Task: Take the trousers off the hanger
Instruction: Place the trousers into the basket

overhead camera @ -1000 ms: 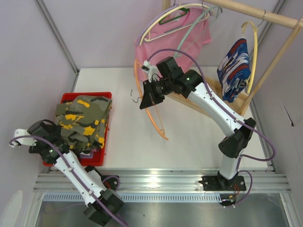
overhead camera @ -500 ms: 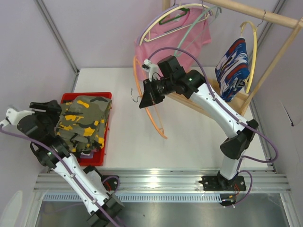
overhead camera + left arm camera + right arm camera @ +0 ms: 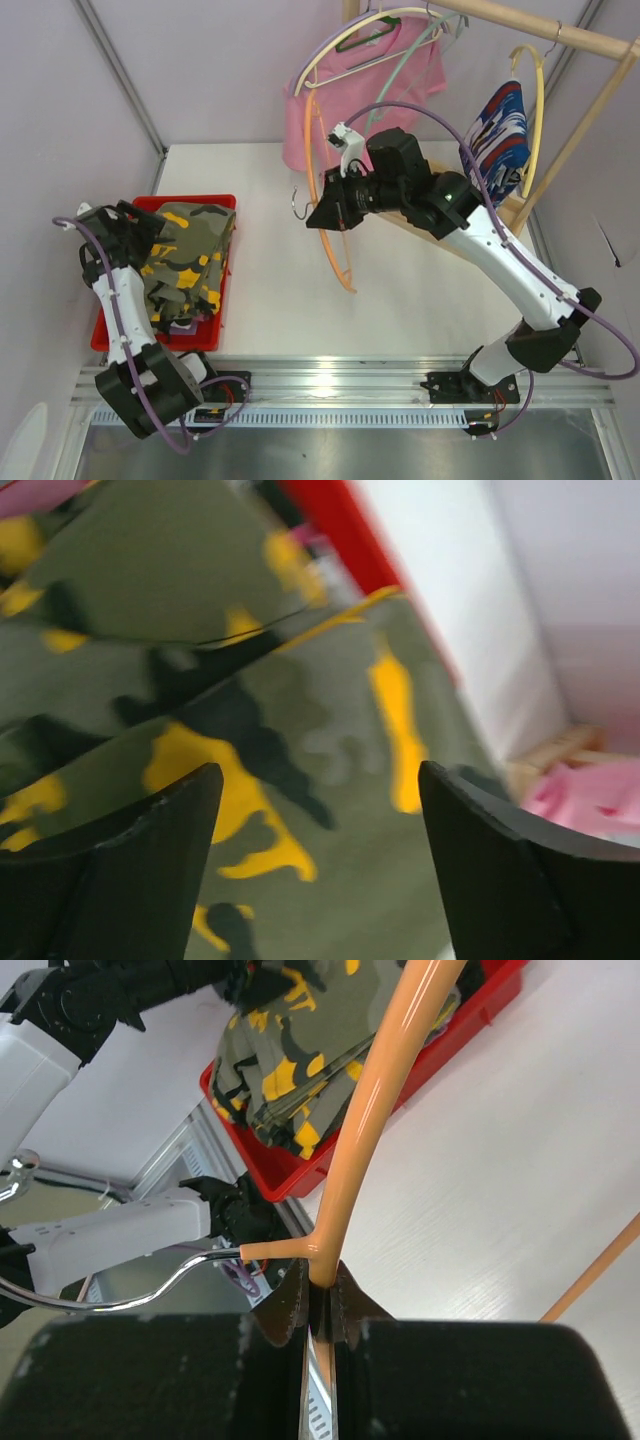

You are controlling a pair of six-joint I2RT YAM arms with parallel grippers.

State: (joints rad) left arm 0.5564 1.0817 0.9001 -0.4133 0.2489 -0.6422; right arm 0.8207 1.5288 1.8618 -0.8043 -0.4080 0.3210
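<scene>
Beneath parted left jaws: camouflage trousers [image 3: 300, 740] in red bin [image 3: 200, 199].

Red tray [image 3: 100, 335] on white table [image 3: 400, 290]

A: How is the room enclosed?
B: Plain pale lilac walls [image 3: 200, 70] are seen behind and to both sides of the white desk [image 3: 270, 300], with a slanted metal post [image 3: 120, 75] at the far left corner.
A: And the furniture?
B: A wooden rack [image 3: 588, 125] is set at the far right corner; a ribbed aluminium rail [image 3: 340, 378] is fixed along the near edge.
</scene>
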